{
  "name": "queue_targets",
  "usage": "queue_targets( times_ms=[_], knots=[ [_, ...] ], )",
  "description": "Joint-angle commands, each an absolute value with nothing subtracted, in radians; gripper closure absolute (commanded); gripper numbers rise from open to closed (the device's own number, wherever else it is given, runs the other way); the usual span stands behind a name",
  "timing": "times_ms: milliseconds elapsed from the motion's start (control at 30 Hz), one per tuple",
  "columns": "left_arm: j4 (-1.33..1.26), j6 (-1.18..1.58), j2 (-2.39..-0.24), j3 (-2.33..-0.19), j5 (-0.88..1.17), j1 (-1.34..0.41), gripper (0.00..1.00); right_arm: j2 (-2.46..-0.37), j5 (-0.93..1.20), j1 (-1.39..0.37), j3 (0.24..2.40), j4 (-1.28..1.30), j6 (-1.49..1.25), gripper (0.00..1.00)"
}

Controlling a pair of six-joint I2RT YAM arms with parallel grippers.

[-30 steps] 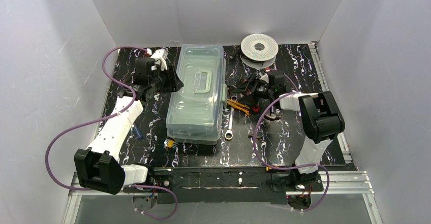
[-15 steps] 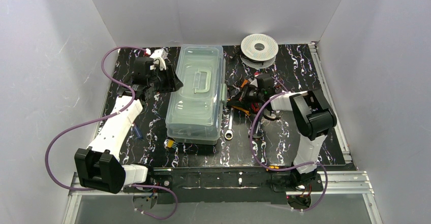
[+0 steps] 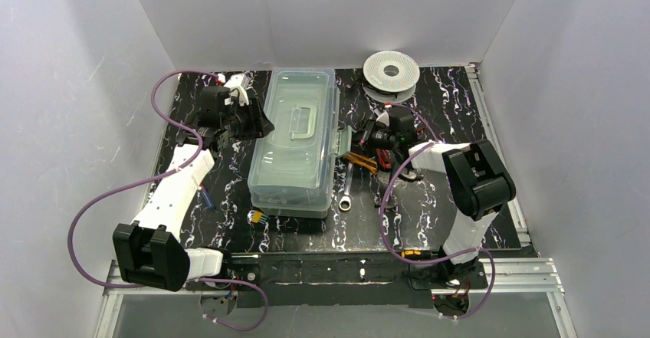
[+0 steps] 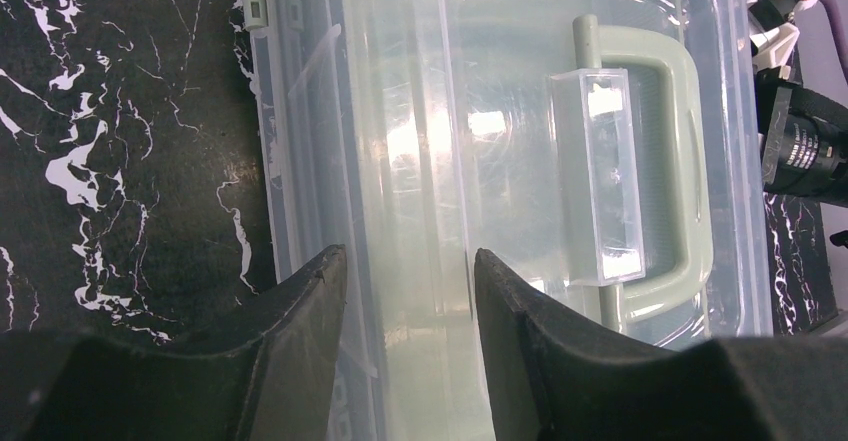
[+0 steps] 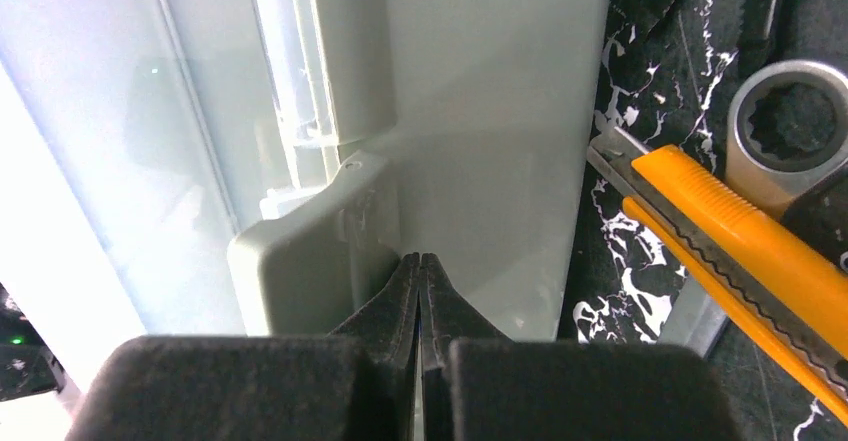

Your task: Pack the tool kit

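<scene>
Two grippers flank the pale green plastic toolbox with the translucent lid (image 3: 295, 154), which lies closed on the black marbled table (image 3: 460, 93). At the toolbox's left side the left gripper (image 4: 405, 271) hangs over the lid's edge with its fingers spread, much as a second ago. Whether they touch the lid I cannot tell. The green loop handle (image 4: 690, 161) lies flat on the toolbox's top.

The change is on the toolbox's right side. The right gripper (image 5: 420, 261), wide apart and farther out a second ago, has swung in against the wall. Its fingers are now pressed together with nothing pinched, and the tips sit at the pale green latch tab (image 5: 310, 261). I judge this a closed-tip poke to free the latch, so packing has not begun.

Just right of the toolbox, the orange-handled utility knife (image 5: 740, 261) and the steel ring wrench (image 5: 790, 126) lie loose.
</scene>
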State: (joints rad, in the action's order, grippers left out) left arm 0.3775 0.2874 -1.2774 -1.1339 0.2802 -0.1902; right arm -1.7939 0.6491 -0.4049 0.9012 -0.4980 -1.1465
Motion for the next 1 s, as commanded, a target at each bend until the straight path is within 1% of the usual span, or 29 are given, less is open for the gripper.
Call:
queue_targets(
  times_ms=[0, 133, 367, 533, 667, 767, 900, 967],
  knots=[
    [0.554, 0.263, -1.315, -1.078, 0.375, -0.223, 0.61, -1.745, 0.751, -0.423, 0.919, -0.74, -1.253, 0.99],
    [0.557, 0.261, -1.309, -1.075, 0.366, -0.224, 0.61, -1.728, 0.689, -0.399, 0.903, -0.532, -1.18, 0.99],
    [0.569, 0.26, -1.286, -1.071, 0.325, -0.224, 0.61, -1.638, 0.557, -0.254, 0.823, -0.254, -1.042, 0.99],
    [0.569, 0.258, -1.267, -1.074, 0.295, -0.224, 0.58, -1.56, 0.508, -0.192, 0.813, -0.129, -0.934, 0.97],
    [0.57, 0.26, -1.247, -1.083, 0.27, -0.224, 0.46, -1.477, 0.49, -0.188, 0.802, -0.101, -0.855, 0.93],
    [0.583, 0.27, -1.227, -1.104, 0.253, -0.224, 0.3, -1.42, 0.456, -0.189, 0.804, -0.059, -0.784, 0.87],
    [0.617, 0.277, -1.197, -1.16, 0.234, -0.226, 0.14, -1.364, 0.421, -0.189, 0.814, -0.018, -0.71, 0.72],
    [0.643, 0.275, -1.191, -1.201, 0.227, -0.229, 0.04, -1.349, 0.424, -0.189, 0.816, -0.021, -0.703, 0.57]
  ],
)
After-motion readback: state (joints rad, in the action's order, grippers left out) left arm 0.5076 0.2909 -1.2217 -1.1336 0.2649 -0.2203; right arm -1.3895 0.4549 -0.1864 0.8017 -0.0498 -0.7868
